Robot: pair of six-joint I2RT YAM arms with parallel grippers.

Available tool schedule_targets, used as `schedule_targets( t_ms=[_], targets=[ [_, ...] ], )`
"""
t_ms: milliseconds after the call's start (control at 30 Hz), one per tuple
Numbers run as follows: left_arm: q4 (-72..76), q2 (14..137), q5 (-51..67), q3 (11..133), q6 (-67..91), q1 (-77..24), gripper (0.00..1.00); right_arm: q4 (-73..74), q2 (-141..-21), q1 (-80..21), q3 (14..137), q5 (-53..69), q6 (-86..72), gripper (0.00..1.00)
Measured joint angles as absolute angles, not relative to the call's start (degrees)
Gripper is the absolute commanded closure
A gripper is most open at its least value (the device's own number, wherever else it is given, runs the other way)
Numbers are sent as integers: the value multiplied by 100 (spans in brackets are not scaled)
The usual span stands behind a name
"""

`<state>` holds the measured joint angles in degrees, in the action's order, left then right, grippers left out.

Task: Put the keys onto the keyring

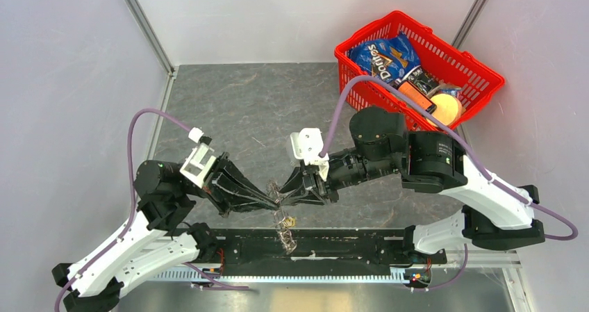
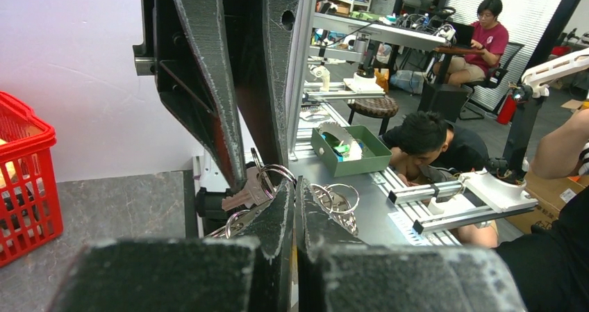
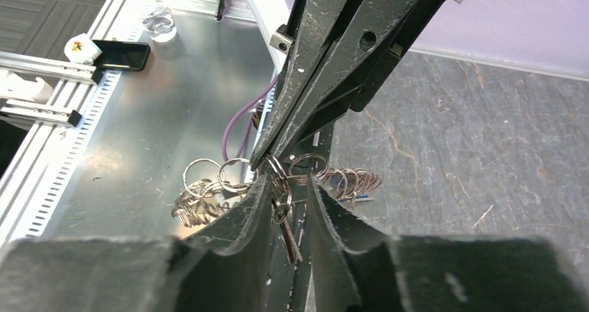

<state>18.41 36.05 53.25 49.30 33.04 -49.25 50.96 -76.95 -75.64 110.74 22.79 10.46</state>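
Fingers (image 2: 274, 235) of the left gripper (image 2: 295, 187), closest to its own wrist lens, were pressed together with only a hairline between the pads. Loops of the keyring (image 2: 333, 199) stuck out on both sides of the tips, so the grip was on the keyring wire. Right gripper (image 3: 286, 181) faced it tip to tip from the opposite side. Its fingers (image 3: 243, 215) stood partly apart with a clear gap between them. One silver key (image 3: 288, 232) hung straight down in that gap, and a small loop of the keyring spanned across at tip level. Could not tell whether the right pads pressed on that loop or merely flanked it. Other loops fanned out to either side of the right fingertips. Seen from above, the bunch dangled below the two facing tips, its lower end in front of the black rail (image 1: 347, 246) at the near edge of the table (image 1: 278, 103).
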Motion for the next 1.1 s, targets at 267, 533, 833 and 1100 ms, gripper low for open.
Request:
schedule_targets(
  t_ms=[267, 533, 833, 1100],
  targets=[
    [1841, 3570, 5325, 4915, 3301, -4925, 98, 5059, -7695, -7564, 11069, 2394, 961, 93],
    [1844, 3522, 5380, 4856, 3299, -4925, 98, 4947, -7609, -7564, 10868, 2563, 891, 100],
    [1511, 3625, 5400, 4984, 3350, -4925, 71, 5002, -7544, -7564, 10722, 2609, 878, 100],
    [56, 3719, 4875, 5527, 3159, -4925, 66, 5186, -7513, -7564, 10342, 2158, 613, 100]
  ],
)
